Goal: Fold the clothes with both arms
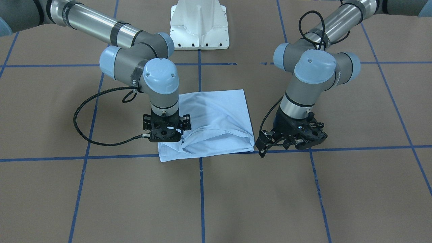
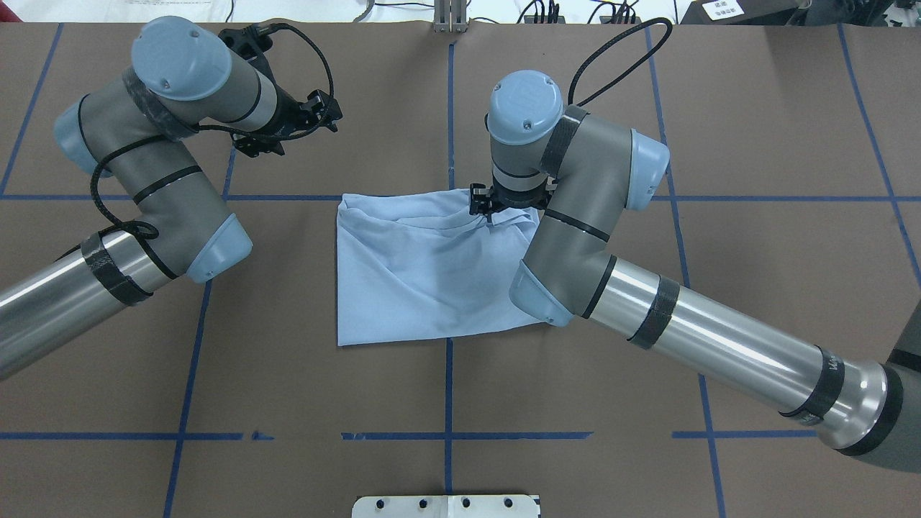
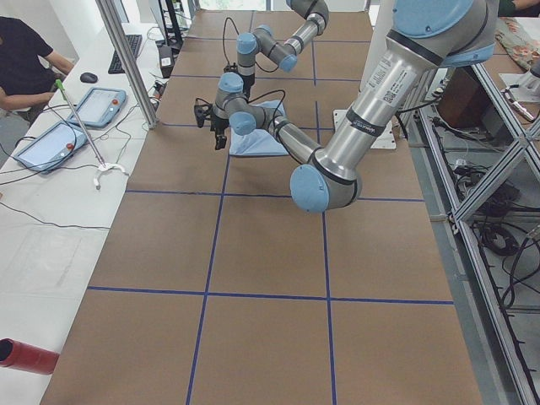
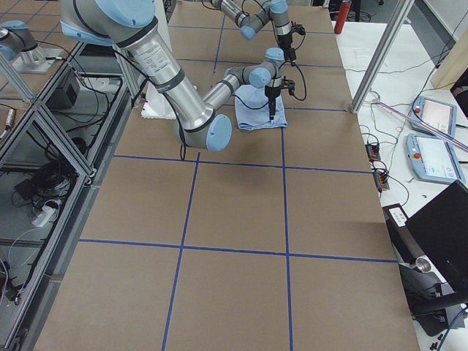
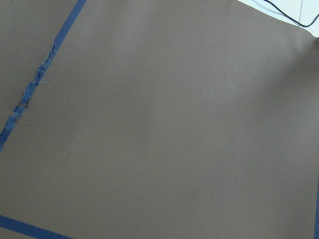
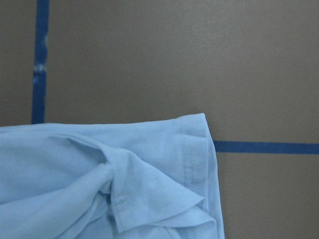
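Observation:
The pale blue T-shirt lies folded into a rough square in the middle of the table. It also shows in the overhead view and the right wrist view, where a hemmed corner lies rumpled. My right gripper points straight down over the shirt's edge. In the overhead view wrinkles gather toward my right gripper, which is open above the cloth. My left gripper hangs tilted just off the shirt's other side, open and empty, above bare table. The print and the collar are hidden.
The white pedestal base stands at the robot's side of the table. Blue tape lines cross the brown table. A side bench with tablets and a seated operator lies beyond the far edge.

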`<act>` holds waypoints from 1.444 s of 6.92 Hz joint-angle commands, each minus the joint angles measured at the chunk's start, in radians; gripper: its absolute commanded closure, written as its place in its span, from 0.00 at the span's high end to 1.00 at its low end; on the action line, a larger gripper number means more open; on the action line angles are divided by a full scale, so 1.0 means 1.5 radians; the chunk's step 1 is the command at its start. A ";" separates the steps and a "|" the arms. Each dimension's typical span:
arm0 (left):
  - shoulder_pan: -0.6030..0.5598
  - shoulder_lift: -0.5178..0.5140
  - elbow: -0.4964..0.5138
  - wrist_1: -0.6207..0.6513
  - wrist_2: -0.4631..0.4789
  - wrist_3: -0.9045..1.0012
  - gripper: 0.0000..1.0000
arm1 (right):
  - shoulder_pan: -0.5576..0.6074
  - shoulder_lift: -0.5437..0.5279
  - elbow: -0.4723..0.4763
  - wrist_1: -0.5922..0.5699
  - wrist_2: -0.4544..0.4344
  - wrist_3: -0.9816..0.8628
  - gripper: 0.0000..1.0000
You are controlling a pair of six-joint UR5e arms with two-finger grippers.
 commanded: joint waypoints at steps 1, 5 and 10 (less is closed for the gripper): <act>0.000 -0.001 -0.001 -0.001 0.000 -0.001 1.00 | -0.015 0.002 -0.014 -0.019 -0.037 -0.053 1.00; 0.000 0.000 -0.004 -0.002 0.000 -0.002 1.00 | 0.010 0.004 -0.039 -0.017 -0.042 -0.106 1.00; 0.002 -0.001 -0.004 -0.002 0.000 -0.004 1.00 | 0.046 0.022 -0.072 -0.013 -0.025 -0.140 1.00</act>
